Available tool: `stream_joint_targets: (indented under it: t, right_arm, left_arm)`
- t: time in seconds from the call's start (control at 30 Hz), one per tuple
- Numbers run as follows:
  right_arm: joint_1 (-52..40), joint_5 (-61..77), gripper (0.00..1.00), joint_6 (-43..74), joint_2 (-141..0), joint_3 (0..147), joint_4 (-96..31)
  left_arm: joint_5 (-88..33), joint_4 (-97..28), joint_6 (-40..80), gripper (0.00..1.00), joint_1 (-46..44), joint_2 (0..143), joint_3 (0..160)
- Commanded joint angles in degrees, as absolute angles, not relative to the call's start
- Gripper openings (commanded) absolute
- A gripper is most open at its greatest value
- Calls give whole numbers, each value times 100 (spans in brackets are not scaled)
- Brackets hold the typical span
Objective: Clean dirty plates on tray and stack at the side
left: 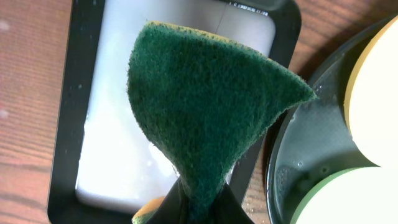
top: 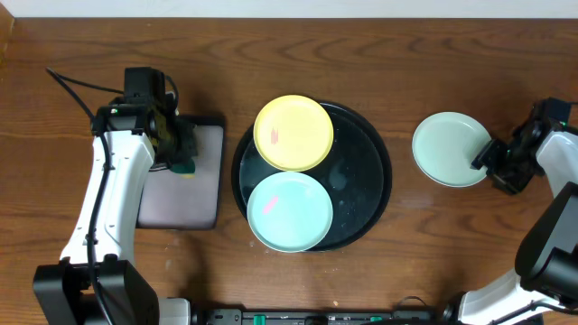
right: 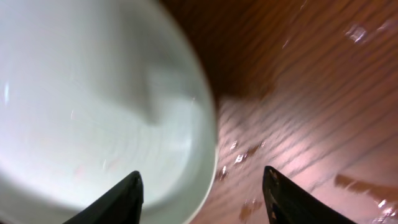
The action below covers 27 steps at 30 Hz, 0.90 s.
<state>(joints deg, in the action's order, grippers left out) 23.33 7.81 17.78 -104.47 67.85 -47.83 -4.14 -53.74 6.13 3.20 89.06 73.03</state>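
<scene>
Seems one third done: pale yellow plate (top: pixel 293 133) and mint plate (top: pixel 289 210), smeared pink, waiting on the tray (top: pixel 372 153); second mint plate (top: pixel 447 149) set aside at right. Clenches a green sponge (left: pixel 211 106) in the left gripper (top: pixel 176 149) over the rectangular tray (left: pixel 62 124); has the right gripper (right: pixel 202 177) released, jaws around that plate's rim.

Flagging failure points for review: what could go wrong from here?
The right fingers stand open astride the rim of the mint plate; withdrawing could drag it across the wet table. The yellow plate and teal plate lie over the rim of the tray, so pressing with the sponge might tip them.
</scene>
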Motion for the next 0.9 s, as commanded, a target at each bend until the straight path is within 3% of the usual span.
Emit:
stream_joint_targets:
  t: [0.0, 0.2, 0.37, 0.4, 0.43, 0.47, 0.87]
  right_arm:
    - [2270, 1616, 63, 1291, -9977, 7065, -5022]
    - [1920, 1857, 67, 1168, -9664, 7070, -5341]
    - [1468, 1855, 77, 1173, -9666, 7000, -5378]
    - [1387, 1852, 80, 1175, -9666, 6995, -5378]
    - [1306, 1852, 97, 1175, -9666, 6995, -5374]
    - [1223, 1852, 99, 1175, -9666, 6995, -5360]
    - [821, 1846, 99, 1170, -9666, 6995, -5358]
  left_arm:
    - [-388, -5275, 364, 7, 314, 8973, 7242]
    - [-388, -5284, 274, 7, 314, 9185, 7220]
    - [-388, -5277, 274, 7, 311, 9356, 7124]
    - [-388, -5271, 274, 7, 311, 9393, 7109]
    - [-388, -5256, 276, 7, 311, 9424, 7091]
    - [-388, -5218, 274, 7, 314, 9445, 7061]
    - [-412, -4174, 279, 7, 305, 9463, 6158]
